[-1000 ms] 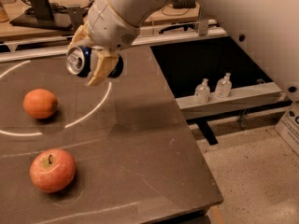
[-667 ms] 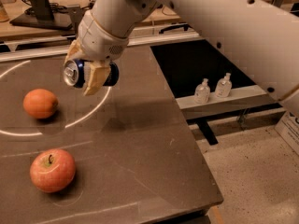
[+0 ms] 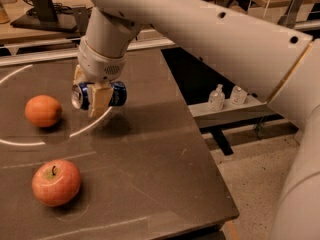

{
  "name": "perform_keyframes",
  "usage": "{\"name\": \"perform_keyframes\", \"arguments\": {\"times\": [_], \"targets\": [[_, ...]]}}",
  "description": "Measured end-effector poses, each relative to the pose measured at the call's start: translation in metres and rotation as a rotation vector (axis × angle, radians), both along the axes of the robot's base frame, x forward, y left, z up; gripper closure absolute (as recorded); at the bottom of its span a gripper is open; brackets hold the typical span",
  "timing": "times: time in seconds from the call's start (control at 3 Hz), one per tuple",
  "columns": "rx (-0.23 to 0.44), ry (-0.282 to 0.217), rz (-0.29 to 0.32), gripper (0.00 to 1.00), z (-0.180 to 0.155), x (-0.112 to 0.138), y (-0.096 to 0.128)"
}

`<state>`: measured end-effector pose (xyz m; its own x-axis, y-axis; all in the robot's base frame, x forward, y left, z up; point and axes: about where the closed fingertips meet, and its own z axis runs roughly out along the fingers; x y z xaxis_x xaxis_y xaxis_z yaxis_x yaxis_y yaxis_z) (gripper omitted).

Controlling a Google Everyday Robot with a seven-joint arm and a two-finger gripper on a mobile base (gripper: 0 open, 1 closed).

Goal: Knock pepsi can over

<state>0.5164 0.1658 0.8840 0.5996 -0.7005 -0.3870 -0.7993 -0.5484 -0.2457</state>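
One sideways pepsi can (image 3: 118, 93), label illegible, gripped by the pincer (image 3: 92, 100) above the table (image 3: 165, 159).

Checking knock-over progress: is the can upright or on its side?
On its side: the can lies horizontal, silver top toward the orange, clamped in the pincer over the table.

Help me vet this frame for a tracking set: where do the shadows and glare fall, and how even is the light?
Camera view: dim, warm, uneven light, with the arm brighter than the table. The gripper, shut on the sideways pepsi can over the table, casts a soft shadow below and to its right. A bright curved streak crosses the tabletop near the orange. The apple shows a small highlight and a faint shadow.
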Motion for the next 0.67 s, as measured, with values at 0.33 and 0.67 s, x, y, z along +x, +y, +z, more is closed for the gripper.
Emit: {"name": "perform_keyframes", "arguments": {"times": [0.33,0.67], "targets": [[-0.062,0.014,-0.062,0.62,-0.017,0.003,-0.005],[-0.103,0.026,-0.119,0.38,-0.029,0.005,-0.013]]}}
